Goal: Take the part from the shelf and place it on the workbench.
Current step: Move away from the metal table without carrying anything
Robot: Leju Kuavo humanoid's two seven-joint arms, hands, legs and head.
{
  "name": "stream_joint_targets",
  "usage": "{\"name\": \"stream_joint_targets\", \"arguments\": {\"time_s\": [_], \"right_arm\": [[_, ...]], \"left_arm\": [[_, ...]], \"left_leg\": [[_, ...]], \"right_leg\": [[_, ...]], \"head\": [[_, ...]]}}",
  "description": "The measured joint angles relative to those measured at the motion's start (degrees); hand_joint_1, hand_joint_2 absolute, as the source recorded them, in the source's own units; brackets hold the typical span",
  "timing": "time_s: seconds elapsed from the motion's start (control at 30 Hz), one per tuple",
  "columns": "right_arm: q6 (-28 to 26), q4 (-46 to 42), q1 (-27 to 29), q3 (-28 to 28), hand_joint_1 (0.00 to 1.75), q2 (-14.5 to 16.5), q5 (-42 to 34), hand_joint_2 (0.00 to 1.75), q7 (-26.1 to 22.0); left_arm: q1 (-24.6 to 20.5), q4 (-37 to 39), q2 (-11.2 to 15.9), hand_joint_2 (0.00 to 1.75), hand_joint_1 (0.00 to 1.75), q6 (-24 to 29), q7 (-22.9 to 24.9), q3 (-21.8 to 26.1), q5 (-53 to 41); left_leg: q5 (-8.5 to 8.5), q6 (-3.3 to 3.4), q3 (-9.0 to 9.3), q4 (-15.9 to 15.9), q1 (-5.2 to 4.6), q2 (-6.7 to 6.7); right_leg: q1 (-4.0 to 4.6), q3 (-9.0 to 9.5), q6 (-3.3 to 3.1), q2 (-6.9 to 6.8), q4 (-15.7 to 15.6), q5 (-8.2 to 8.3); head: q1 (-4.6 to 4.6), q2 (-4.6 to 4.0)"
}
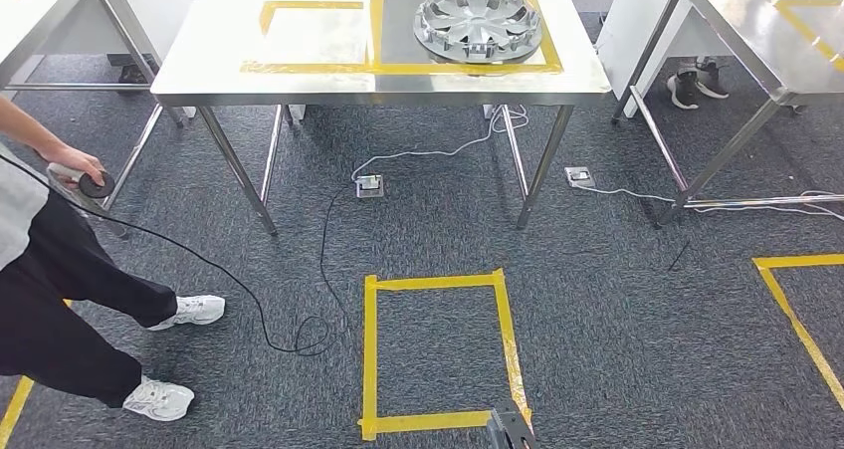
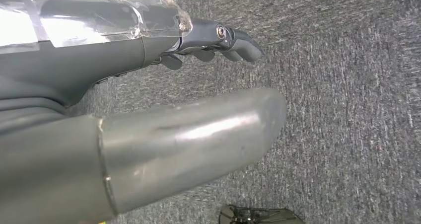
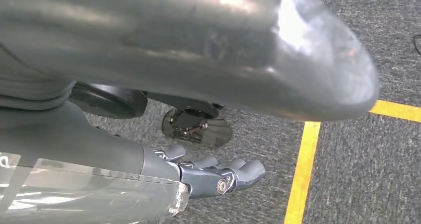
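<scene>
The person [image 1: 60,270] is cut off by the left edge, upper body out of frame. The workbench's [image 1: 199,61] far side runs past the top edge. Only shoes [image 1: 697,83] show behind the right table [image 1: 756,31].

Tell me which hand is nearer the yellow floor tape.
Right. The right hand hangs close beside the yellow tape, fingers pointing towards it; the left hand hangs over grey carpet.

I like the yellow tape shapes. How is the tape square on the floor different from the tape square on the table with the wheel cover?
The floor tape square sits on dark grey carpet; the table tape square sits on shiny metal. The floor square holds nothing, while the table one holds a silver wheel cover. The floor square is seen whole; the table one runs off the picture's top. Both are yellow tape.
</scene>
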Motion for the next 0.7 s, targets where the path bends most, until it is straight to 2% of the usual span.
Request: {"name": "stream_joint_targets", "arguments": {"time_s": [0.17, 0.3, 0.33, 0.47, 0.7], "right_arm": [[0.0, 0.2, 0.5, 0.0, 0.0, 0.0, -0.3, 0.0, 0.0], [0.0, 0.3, 0.6, 0.0, 0.0, 0.0, -0.8, 1.75, 0.2], [0.0, 0.3, 0.6, 0.0, 0.0, 0.0, -0.9, 1.75, 0.3], [0.1, 0.5, 0.6, 0.0, 0.0, 0.0, -1.3, 1.75, 0.7], [0.9, 0.8, 0.6, 0.0, 0.0, -0.4, -2.4, 1.75, 1.7]], "left_arm": [[0.0, 0.0, -0.1, 0.0, 0.0, 0.0, 0.6, 0.1, 0.0], [0.0, 0.0, -0.4, 0.0, 0.0, 0.0, 1.0, 0.3, 0.0], [0.0, 0.0, -0.4, 0.0, 0.0, 0.0, 1.0, 0.4, 0.0], [0.0, 0.0, -0.6, 1.75, 0.0, 0.0, 1.2, 0.4, 0.0], [0.0, 0.0, -1.4, 1.75, 0.0, 0.2, 1.6, 0.4, 0.0]], "left_leg": [[0.0, 0.0, 0.0, 0.0, 0.0, -0.03], [0.0, 0.01, 0.0, 0.0, 0.0, -0.03], [0.0, 0.01, 0.0, 0.0, 0.0, -0.03], [0.0, 0.01, 0.0, 0.0, 0.0, -0.04], [0.0, 0.01, 0.0, 0.0, -0.01, -0.08]], "right_leg": [[0.0, 0.0, 0.0, 0.0, 0.0, 0.0], [0.0, 0.0, 0.0, 0.0, 0.0, 0.0], [0.0, 0.0, 0.0, 0.0, 0.0, 0.0], [0.0, 0.0, 0.0, 0.0, 0.0, 0.0], [0.0, 0.0, 0.0, -0.01, 0.0, 0.0]], "head": [[0.01, 0.0], [0.0, 0.0], [0.0, 0.0], [-0.01, 0.0], [0.0, 0.0]]}}
